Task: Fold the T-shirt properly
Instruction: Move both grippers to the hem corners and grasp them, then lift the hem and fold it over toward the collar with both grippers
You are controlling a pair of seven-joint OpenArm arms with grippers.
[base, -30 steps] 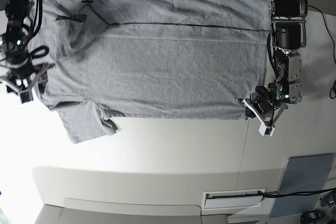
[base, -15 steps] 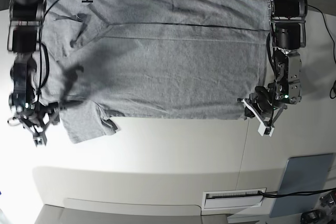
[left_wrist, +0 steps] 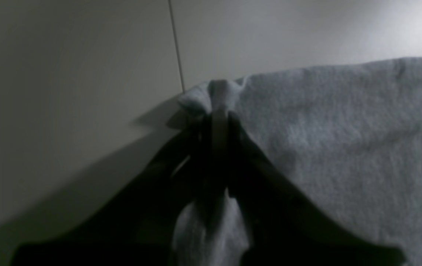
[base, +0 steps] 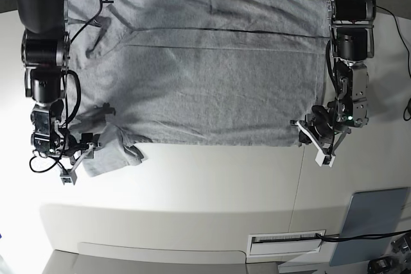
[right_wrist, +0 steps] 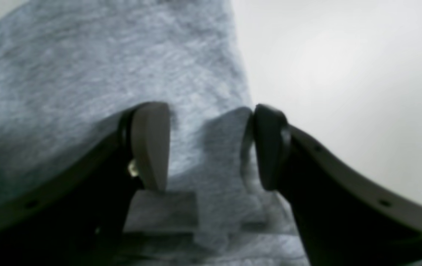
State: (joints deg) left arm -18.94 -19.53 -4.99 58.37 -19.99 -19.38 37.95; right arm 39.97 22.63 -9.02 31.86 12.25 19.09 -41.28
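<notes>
A white table [base: 212, 184] with a seam, a grey-blue panel [base: 371, 222] at its corner.

T-shirt [base: 199, 75] top edge: near the top of the frame in my base view.
Left gripper [left_wrist: 219, 111] fingertips: I saw them buried in bunched cloth, dark and blurred.
Right gripper [right_wrist: 211, 147] contact: I couldn't tell whether its spread fingers touched the sleeve.
Grey-blue panel [base: 376, 222]: corner ran off-frame.
</notes>
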